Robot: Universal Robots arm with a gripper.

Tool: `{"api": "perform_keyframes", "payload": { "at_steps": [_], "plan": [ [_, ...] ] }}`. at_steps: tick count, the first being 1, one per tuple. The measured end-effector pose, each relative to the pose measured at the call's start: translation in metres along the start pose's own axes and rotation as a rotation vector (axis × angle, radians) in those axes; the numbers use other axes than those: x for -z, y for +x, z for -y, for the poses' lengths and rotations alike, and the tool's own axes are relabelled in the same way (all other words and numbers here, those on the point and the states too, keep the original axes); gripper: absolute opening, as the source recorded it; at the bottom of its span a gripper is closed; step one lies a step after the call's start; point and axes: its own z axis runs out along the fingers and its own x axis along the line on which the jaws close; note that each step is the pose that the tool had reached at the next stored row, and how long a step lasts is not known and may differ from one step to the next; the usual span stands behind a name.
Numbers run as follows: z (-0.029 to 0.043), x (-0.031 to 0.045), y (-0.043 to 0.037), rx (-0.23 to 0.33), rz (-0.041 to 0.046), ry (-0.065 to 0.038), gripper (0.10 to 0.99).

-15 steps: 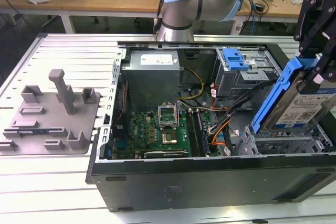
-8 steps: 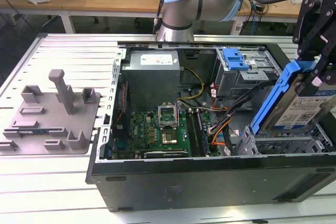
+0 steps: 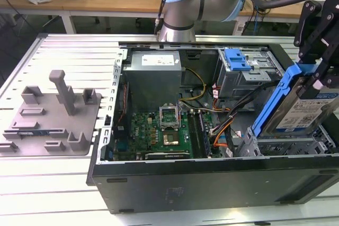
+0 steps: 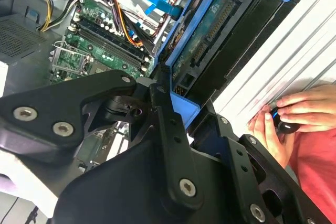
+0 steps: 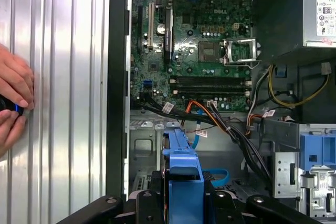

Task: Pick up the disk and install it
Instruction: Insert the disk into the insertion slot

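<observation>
Gripper: the gripper [image 3: 318,78] is clenched on the disk [image 3: 299,110], which it holds by its top end at the exterior view's right.
Disk: tilted, its blue rail [image 3: 273,104] facing the motherboard [image 3: 159,133], its lower end at the mouth of the metal bay [image 3: 288,144] in the near right corner of the case [image 3: 212,175]; seating not visible.
Step in hand: judged to be the insertion, pick-up already done.
Doing it well: square the rails with the bay's guides, then push straight along them.
Watch: the cables [image 3: 222,123] just beside the bay.
Hands: a person's hands [image 4: 294,116] rest on the worktop [image 3: 63,56] outside the case.
</observation>
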Motion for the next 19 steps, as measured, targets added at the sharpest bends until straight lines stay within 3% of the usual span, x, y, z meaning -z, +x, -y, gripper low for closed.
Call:
{"api": "perform_keyframes", "payload": {
  "at_steps": [19],
  "plan": [
    [0.0006,-0.017,0.0006,0.0,0.0,0.0,0.369]
  ]
}}
